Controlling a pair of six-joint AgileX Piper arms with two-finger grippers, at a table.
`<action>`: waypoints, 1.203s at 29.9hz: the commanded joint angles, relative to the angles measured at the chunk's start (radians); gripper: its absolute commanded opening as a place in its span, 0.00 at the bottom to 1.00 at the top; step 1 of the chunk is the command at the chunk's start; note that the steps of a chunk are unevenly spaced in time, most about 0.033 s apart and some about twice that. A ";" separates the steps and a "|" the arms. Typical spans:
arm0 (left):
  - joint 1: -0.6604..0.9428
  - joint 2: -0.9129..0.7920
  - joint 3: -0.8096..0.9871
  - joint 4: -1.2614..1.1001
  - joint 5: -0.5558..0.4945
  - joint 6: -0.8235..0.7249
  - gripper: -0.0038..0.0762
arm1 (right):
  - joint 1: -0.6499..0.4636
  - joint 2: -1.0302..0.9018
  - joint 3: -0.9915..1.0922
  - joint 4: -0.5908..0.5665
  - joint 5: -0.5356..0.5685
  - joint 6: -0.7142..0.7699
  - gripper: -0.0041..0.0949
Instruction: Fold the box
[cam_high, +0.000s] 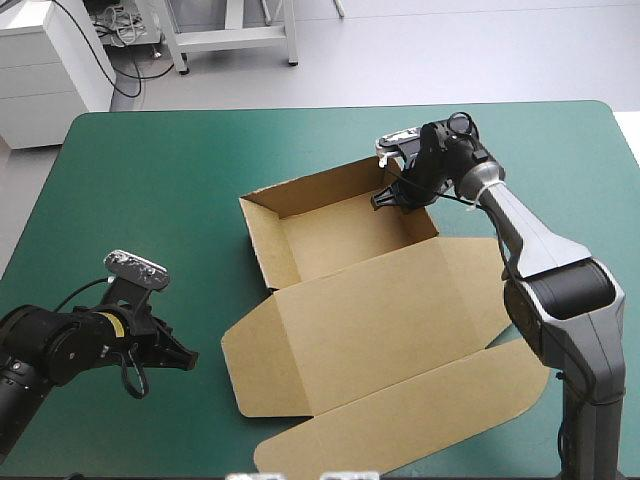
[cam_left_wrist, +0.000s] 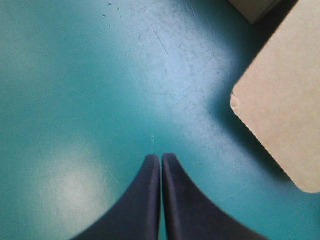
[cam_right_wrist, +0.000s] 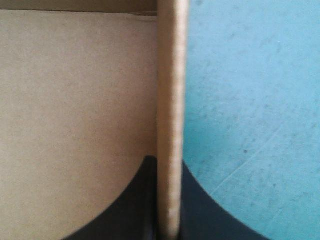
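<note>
The lid (cam_high: 400, 415) of our brown box (cam_high: 340, 290) lies flat at the near side of the bench (cam_high: 150, 170).

Our left hand (cam_high: 185, 357) (cam_left_wrist: 161, 157) is clenched on nothing, low over the teal-green top, near the lid's corner. Farther off, our right hand (cam_high: 387, 200) (cam_right_wrist: 167, 167) pinches the box's right wall (cam_high: 425, 225) (cam_right_wrist: 171, 100), which stands upright between its black fingers. To do it well, we think we should hold the wall straight, push it in gently and not squash the board.
</note>
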 joint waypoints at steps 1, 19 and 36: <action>-0.003 -0.011 -0.023 -0.005 -0.035 -0.010 0.04 | -0.012 -0.062 -0.085 -0.082 -0.034 -0.009 0.02; -0.003 -0.011 -0.023 -0.005 -0.043 -0.010 0.04 | -0.568 -0.036 -0.273 -0.035 -0.020 -0.013 0.02; -0.003 -0.011 -0.023 0.026 -0.043 -0.004 0.04 | -0.791 0.066 -0.262 0.005 0.033 -0.066 0.41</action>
